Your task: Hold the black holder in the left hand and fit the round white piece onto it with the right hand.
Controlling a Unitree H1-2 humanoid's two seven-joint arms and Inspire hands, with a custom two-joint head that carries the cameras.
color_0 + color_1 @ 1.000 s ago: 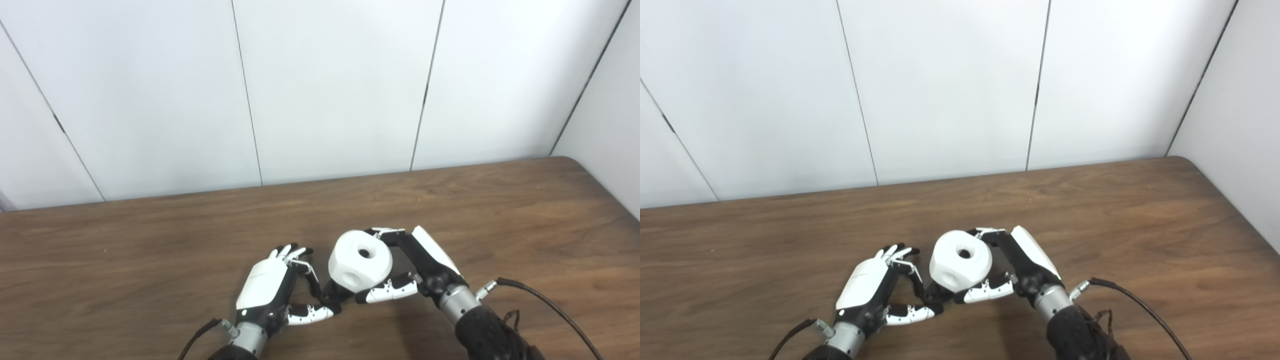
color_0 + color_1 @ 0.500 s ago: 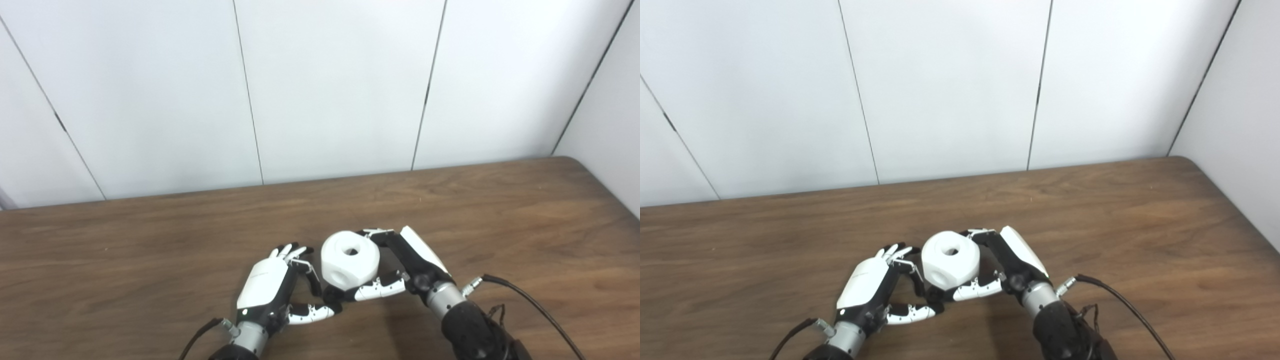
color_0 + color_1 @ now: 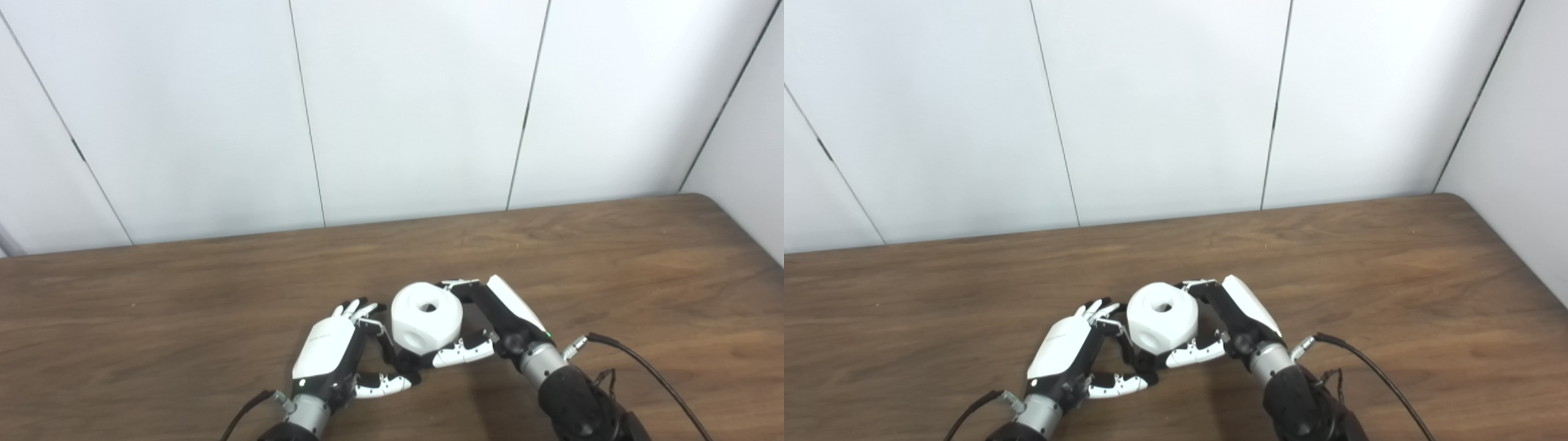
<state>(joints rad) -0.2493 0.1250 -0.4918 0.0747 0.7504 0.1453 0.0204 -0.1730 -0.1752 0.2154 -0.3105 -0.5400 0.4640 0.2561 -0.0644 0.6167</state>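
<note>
The round white piece (image 3: 427, 317) has a hole in its top and another in its side. My right hand (image 3: 493, 324) is shut on it, fingers behind and thumb in front. It sits just above the black holder (image 3: 405, 363), a small dark part mostly hidden under the piece. My left hand (image 3: 340, 352) is shut on the holder, fingers and thumb closed around it low on the table. The two hands are close together near the table's front middle, the white piece touching or nearly touching my left fingers (image 3: 1102, 315).
The brown wooden table (image 3: 184, 306) reaches to a white panelled wall (image 3: 398, 104) at the back. Its right edge (image 3: 750, 236) lies near a side wall. A black cable (image 3: 649, 370) runs from my right wrist.
My right hand has carried the white piece left, from beside the holder to right over it, close against my left fingers. My left hand has stayed in place.
</note>
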